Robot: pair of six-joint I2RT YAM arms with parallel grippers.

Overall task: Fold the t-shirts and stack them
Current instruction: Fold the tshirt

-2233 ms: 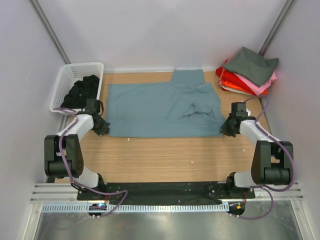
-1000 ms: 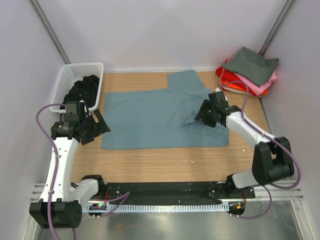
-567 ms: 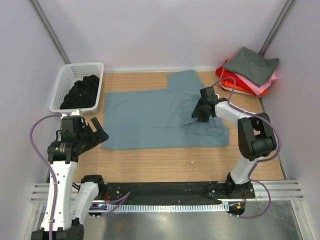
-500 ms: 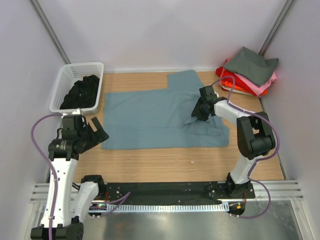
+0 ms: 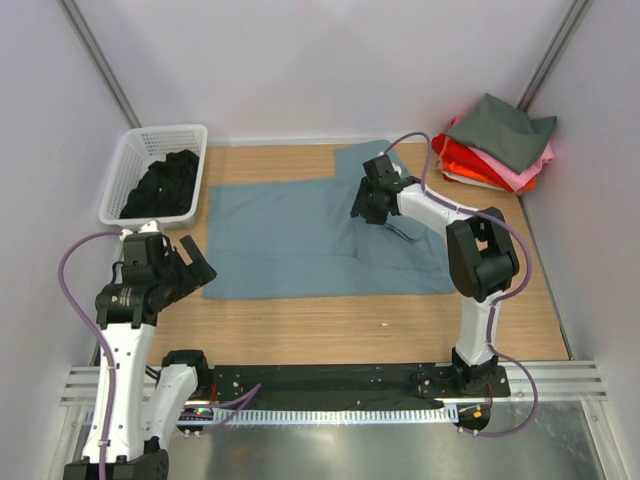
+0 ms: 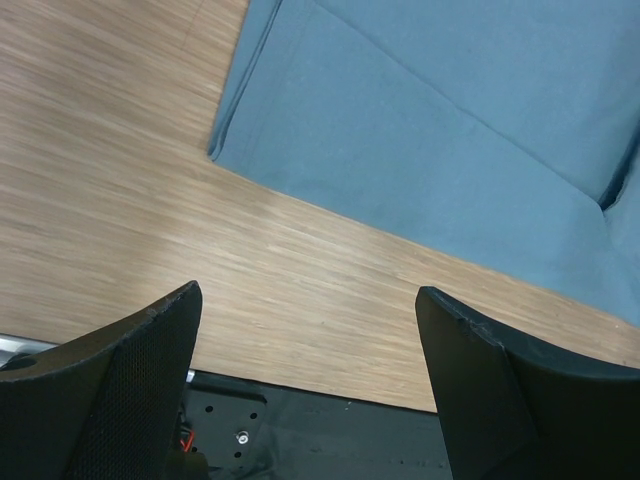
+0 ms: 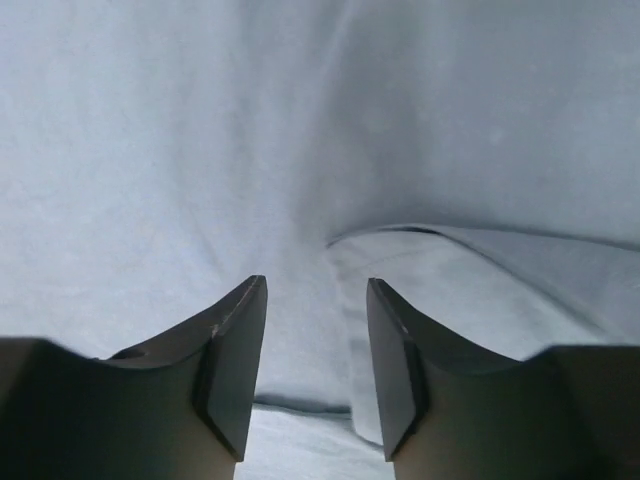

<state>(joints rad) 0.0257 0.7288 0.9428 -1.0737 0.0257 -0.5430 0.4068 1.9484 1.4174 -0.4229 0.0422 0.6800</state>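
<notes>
A dusty blue-grey t-shirt (image 5: 290, 235) lies spread on the wooden table (image 5: 350, 325). My right gripper (image 5: 359, 211) hangs low over its upper middle. In the right wrist view the right gripper (image 7: 315, 370) is open, with a raised fold of the blue-grey t-shirt (image 7: 470, 260) just past its fingertips. My left gripper (image 5: 198, 262) stands open beside the shirt's left edge, off the cloth. In the left wrist view the left gripper (image 6: 310, 390) is wide open over bare wood, and the shirt's corner (image 6: 400, 150) lies beyond. Folded t-shirts (image 5: 497, 130) are stacked at the back right, dark grey on top.
A white lattice basket (image 5: 165, 131) at the back left holds black cloth (image 5: 162, 185). Pink (image 5: 522, 177) and red (image 5: 465, 158) layers show under the dark grey one in the stack. White walls close in both sides. The black base rail (image 5: 330, 380) runs along the near edge.
My right gripper has travelled from the shirt's right edge to its upper middle. The left arm has lifted away from the left edge and now holds still.
</notes>
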